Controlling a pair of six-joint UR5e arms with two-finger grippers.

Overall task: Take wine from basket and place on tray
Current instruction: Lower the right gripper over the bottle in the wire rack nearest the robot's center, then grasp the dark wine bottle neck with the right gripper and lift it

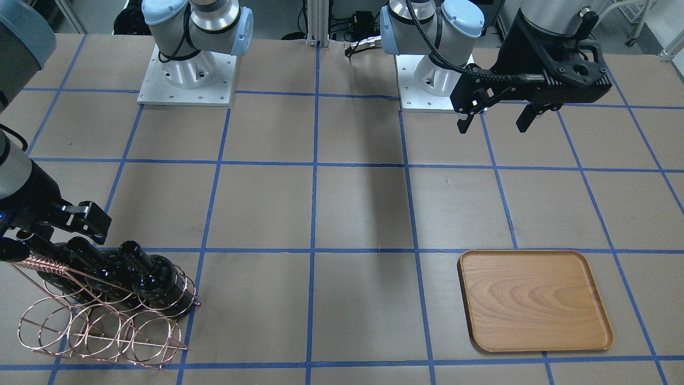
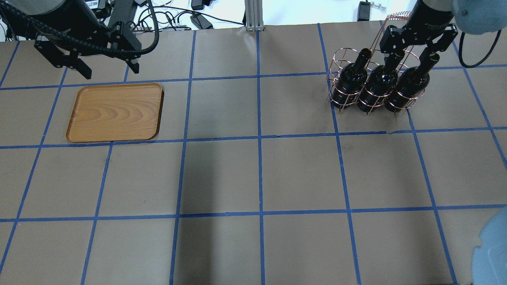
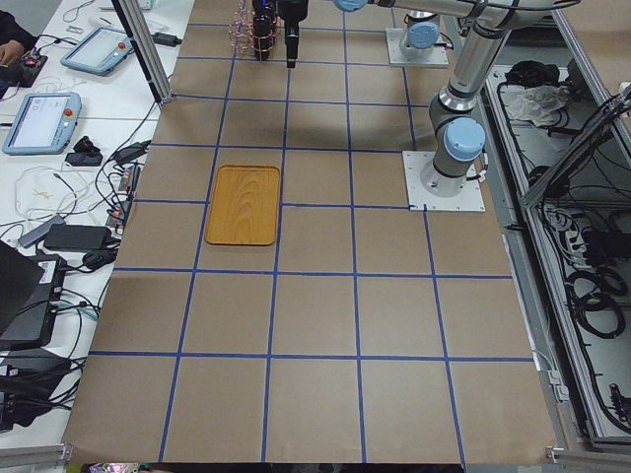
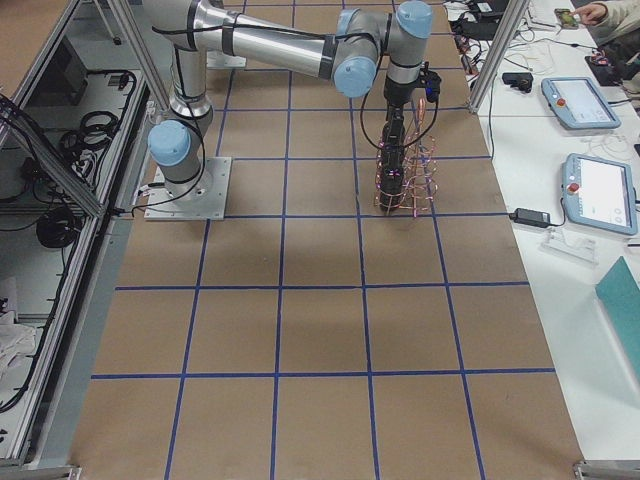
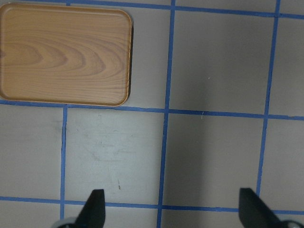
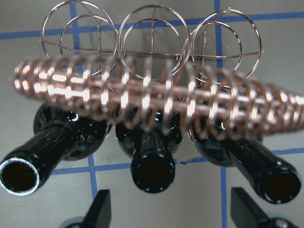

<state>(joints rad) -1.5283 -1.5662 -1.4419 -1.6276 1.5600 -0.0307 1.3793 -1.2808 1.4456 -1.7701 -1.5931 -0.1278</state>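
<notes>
Brown-paper bench [image 2: 257,174], blue-taped grid; left pincer [image 2: 111,72], released, idle near bare tray [image 2: 115,113] at 10 o'clock; basket [image 2: 342,51] at 2 o'clock, three wine [image 2: 378,85] bottles upright; right pincer [image 6: 170,197], released, over necks. Advice: centre on one neck, clear of handle [image 6: 152,95], lift straight.

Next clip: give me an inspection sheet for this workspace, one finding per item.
Surface: table, brown paper with a blue tape grid.
Job's things: three wine bottles upright in one row of the basket; tray empty.
Clutter: nothing seen.
Grippers: left gripper open, above the table near the tray; right gripper open over the bottle necks, holding nothing.
Cables: black cable to the left gripper; loose cables beyond the table's far edge.
Surroundings: teach pendants on side desks.
</notes>
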